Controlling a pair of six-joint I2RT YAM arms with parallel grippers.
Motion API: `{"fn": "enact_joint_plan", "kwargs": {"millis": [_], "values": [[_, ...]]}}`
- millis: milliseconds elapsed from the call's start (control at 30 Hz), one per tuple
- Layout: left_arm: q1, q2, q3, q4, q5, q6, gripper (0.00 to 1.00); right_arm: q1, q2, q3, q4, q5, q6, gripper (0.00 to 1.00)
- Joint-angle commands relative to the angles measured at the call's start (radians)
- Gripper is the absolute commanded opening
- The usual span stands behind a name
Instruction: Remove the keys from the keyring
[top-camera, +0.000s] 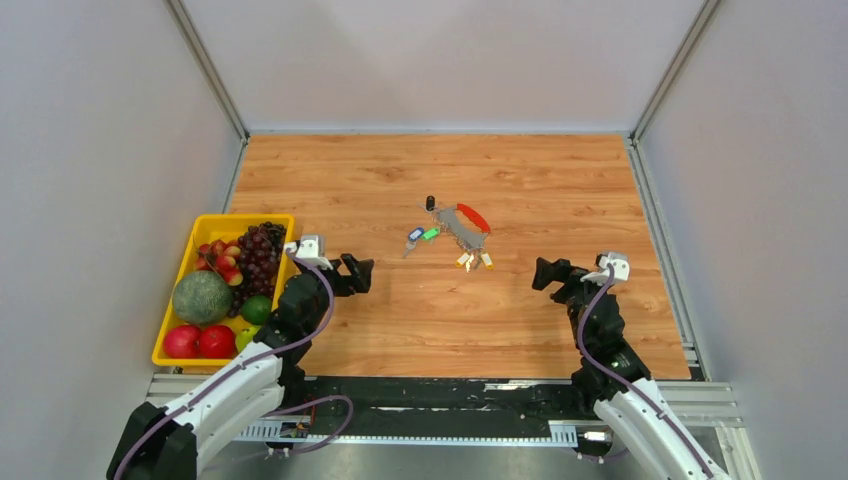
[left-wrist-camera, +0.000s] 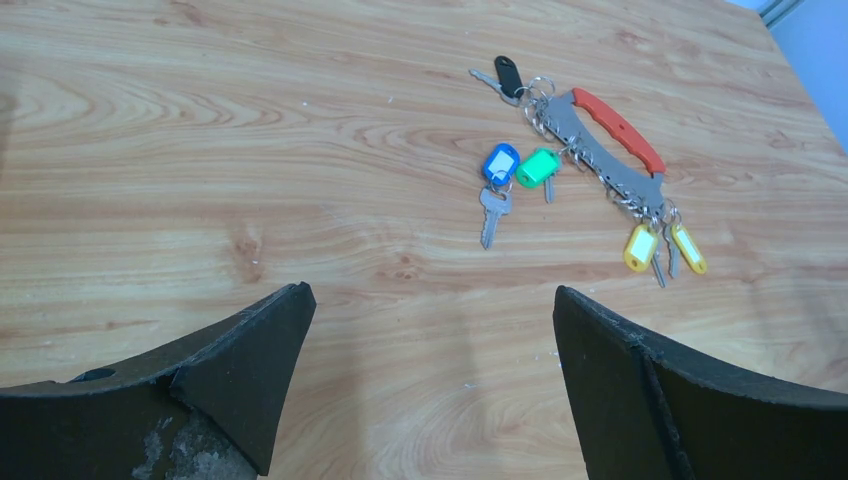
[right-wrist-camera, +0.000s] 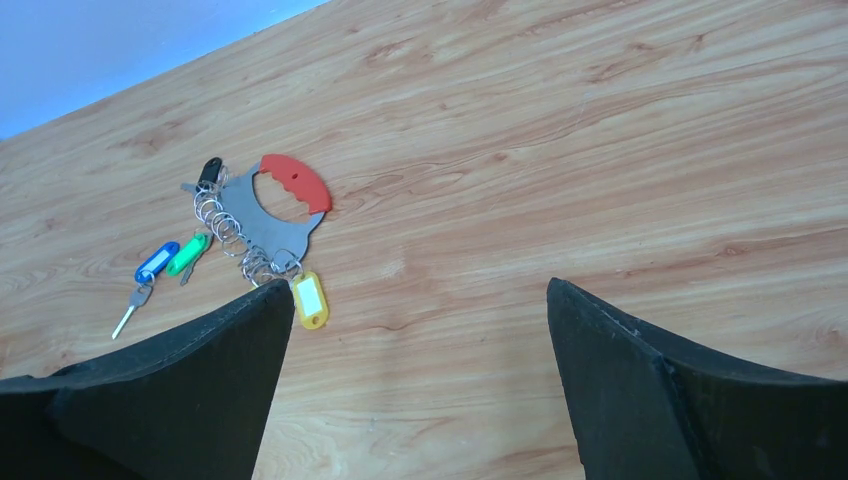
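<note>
Left gripper (top-camera: 360, 273) and right gripper (top-camera: 540, 273) both stand wide, holding nothing, over the near part of the table (top-camera: 400, 330). Farther out, between them, the keyring (top-camera: 458, 226) lies flat, well apart from both. The keys (top-camera: 415, 236) hang on rings along its grey edge.

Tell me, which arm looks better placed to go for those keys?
Left, probably. The left claw has the keyring ahead and to the right, all keys in its view; the right claw sees them off to one side, partly hidden.
</note>
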Motion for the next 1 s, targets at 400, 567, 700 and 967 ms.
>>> {"fn": "enact_joint_plan", "kwargs": {"millis": [400,567,700,967], "values": [[-0.002,-0.137,0.011,-0.022,-0.062,-0.029,1.0,0.002,0.167,0.161,-0.025,0.082,0.088,1.0],[-0.002,0.012,0.134,-0.038,-0.085,-0.038,1.0,0.003,0.412,0.346,-0.006,0.028,0.036,1.0],[-0.002,0.186,0.247,-0.028,-0.052,-0.045,1.0,0.002,0.625,0.477,0.014,-0.071,-0.011,1.0],[-0.002,0.406,0.421,-0.023,-0.043,0.052,1.0,0.001,1.028,0.704,0.023,-0.299,-0.185,0.87]]}}
